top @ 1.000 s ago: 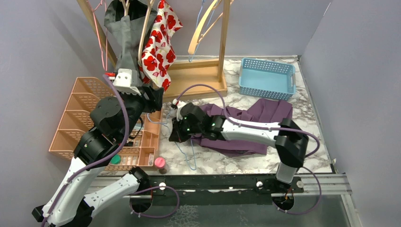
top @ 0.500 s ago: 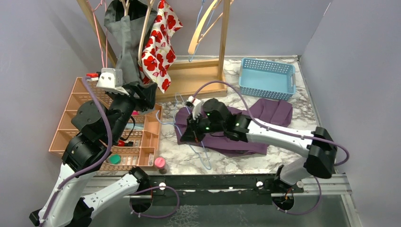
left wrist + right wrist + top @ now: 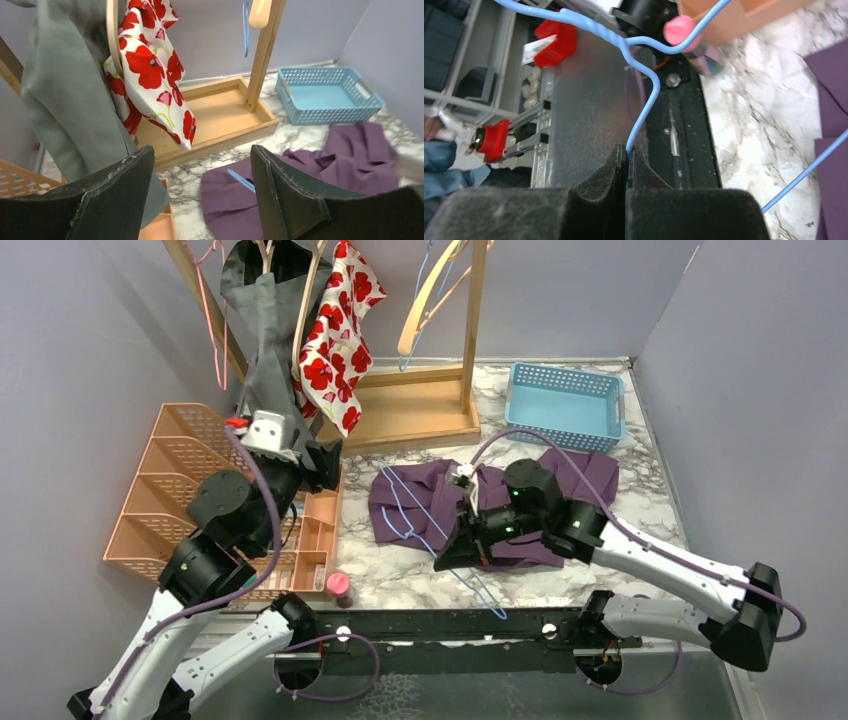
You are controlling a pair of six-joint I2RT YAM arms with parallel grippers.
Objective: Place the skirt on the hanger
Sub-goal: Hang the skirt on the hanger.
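The purple skirt (image 3: 415, 502) lies crumpled on the marble table, right of centre. A thin blue wire hanger (image 3: 487, 592) stretches across its left part toward the near edge. My right gripper (image 3: 452, 552) hovers over the skirt's near edge. In the right wrist view that gripper (image 3: 627, 152) is shut on the hanger's wire (image 3: 644, 107) just below the twisted neck. My left gripper (image 3: 325, 462) is raised beside the orange organizer, apart from the skirt. In the left wrist view it (image 3: 202, 195) is open and empty, with the skirt (image 3: 300, 175) beyond its fingers.
A wooden rack (image 3: 420, 410) at the back carries a grey garment (image 3: 265, 340) and a red-flowered one (image 3: 340, 330). A blue basket (image 3: 563, 405) sits back right. An orange organizer (image 3: 170, 490) is at the left, a pink-capped item (image 3: 339, 584) by the near edge.
My right arm has drawn the hanger to the right and toward the near edge. The left gripper has opened wider and swung slightly.
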